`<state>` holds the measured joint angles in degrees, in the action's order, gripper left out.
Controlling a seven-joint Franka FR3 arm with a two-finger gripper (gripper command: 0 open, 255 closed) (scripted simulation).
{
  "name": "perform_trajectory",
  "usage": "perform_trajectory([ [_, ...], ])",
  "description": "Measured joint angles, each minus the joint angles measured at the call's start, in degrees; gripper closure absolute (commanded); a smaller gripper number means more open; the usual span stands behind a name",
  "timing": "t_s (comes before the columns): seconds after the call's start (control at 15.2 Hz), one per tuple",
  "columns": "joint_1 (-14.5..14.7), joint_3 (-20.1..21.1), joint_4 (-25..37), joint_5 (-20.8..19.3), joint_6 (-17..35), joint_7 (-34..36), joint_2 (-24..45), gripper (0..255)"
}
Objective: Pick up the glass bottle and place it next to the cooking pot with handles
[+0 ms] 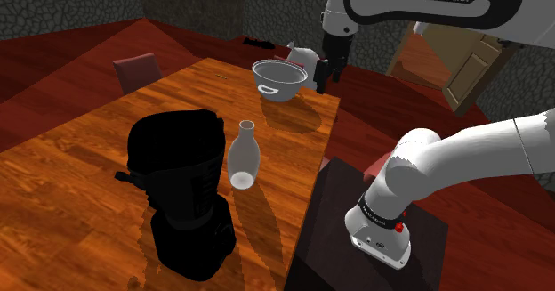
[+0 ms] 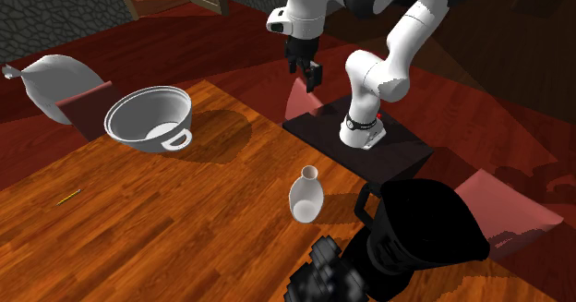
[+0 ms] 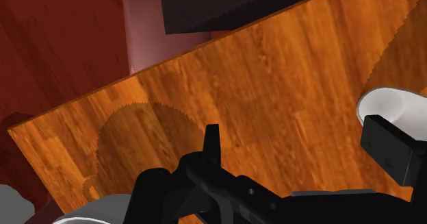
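Claw (image 1: 322, 74): up in the air by the counter's edge, close beside the pot. Its fingers (image 3: 388, 152) stand wide apart with nothing between them.
Bottle (image 1: 244, 156): upright on the counter. It is pale and see-through, with a narrow neck. It stands between the pot and the black appliance, touching neither, and is well apart from the claw.
Pot (image 1: 279, 78): wide, grey-white and bowl-shaped, with loop handles. It sits on the counter toward the far end in the shoulder view.
Appliance (image 1: 182, 191): tall and all black, on the counter near the bottle, on the side away from the pot.
Counter (image 1: 80, 182): orange-brown wood grain. The pot's round shadow lies on it in the wrist view.
Stand (image 2: 392, 152): dark box just beside the counter, carrying the base of the arm (image 2: 369, 106).
Sack (image 2: 51, 77): white and tied at one end, beyond the pot, just by a reddish chair (image 2: 90, 109).
Floor (image 1: 53, 58): dark red boards.
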<state>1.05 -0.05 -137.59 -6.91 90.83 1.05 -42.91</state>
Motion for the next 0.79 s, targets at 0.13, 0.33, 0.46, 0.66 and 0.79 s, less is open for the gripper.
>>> perform_trajectory([
  [0.13, 0.2, 0.5, -0.3, 0.5, 0.6, 0.7, 0.2, 0],
  [0.33, 1.3, 2.6, -2.1, 2.8, 3.7, 3.9, 1.0, 0],
  [0.46, 2.1, 4.4, -2.6, 4.5, 6.5, 6.5, 2.7, 0],
  [0.66, 3.3, 7.1, -2.4, 6.9, 10.6, 10.4, 6.0, 0],
  [0.79, 4.0, 9.0, -2.2, 8.4, 13.1, 12.9, 8.1, 0],
])
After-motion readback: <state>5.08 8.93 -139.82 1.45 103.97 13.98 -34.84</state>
